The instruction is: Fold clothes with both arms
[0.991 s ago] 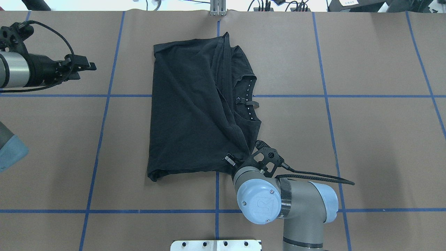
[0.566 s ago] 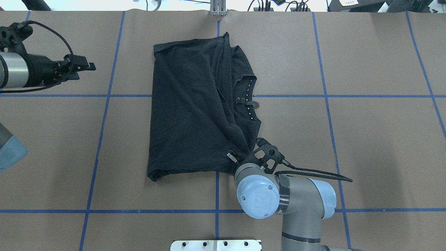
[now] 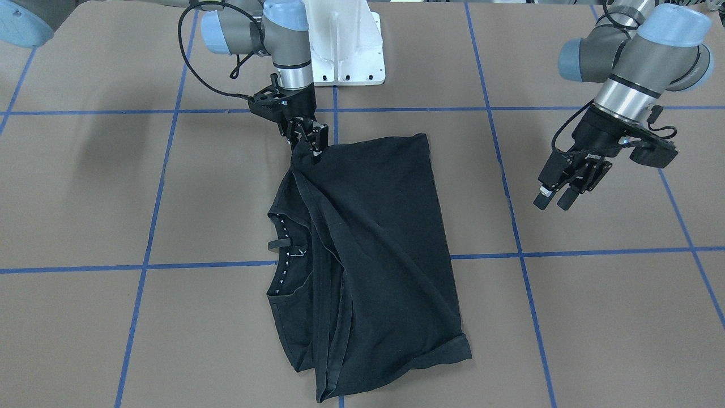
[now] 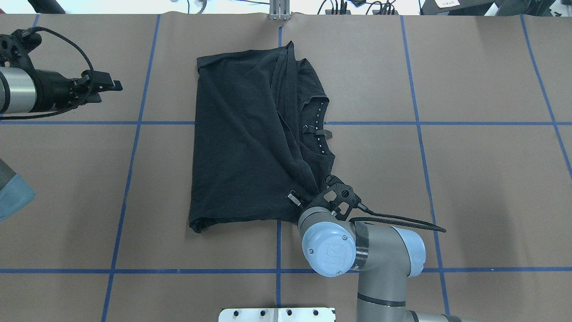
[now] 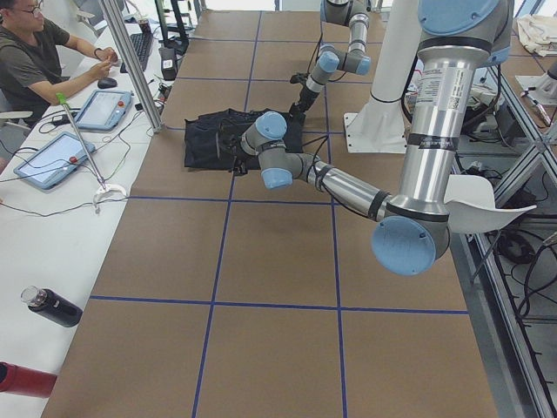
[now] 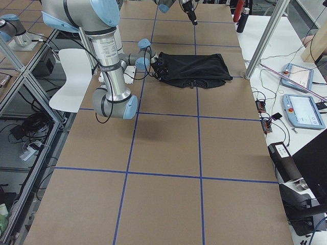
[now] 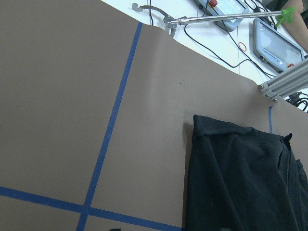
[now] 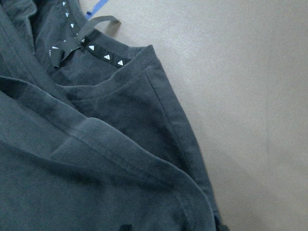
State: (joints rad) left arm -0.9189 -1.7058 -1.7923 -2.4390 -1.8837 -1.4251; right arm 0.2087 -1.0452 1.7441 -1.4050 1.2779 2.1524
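Right gripper (image 3: 312, 148): jaws still open, about to close on a bunched corner of the black T-shirt (image 3: 385, 238), the corner closest to the white pedestal base (image 3: 345, 51). Creases fanning out from that corner and away from the base. A corner grip probably chosen for carrying one layer across without dragging the rest.

T-shirt: flat on the table (image 3: 595, 317), straight out from the pedestal base, near edge close to it but apart. Already doubled over itself, plain black side up, no graphic in view. Collar (image 3: 281, 249) with small white marks left exposed on the robot's-right side of the base's centreline. Long folded band running from the bunched corner to the end farthest from the base.

Left gripper (image 3: 554, 199): well off to the robot's-left of the base, raised above the table, clear of the cloth. Fingers parted, nothing between them. Judged parked there to stay out of the fold path.

Step in hand, as judged: fold partly made, collar side not yet covered. Risk: a pull from one corner alone skewing the layers. Far collar-side corner unheld, a likely target for the left gripper.

Farther out, across the table from the base: a seated person (image 5: 35, 52) at a bench with tablets (image 5: 103, 109).
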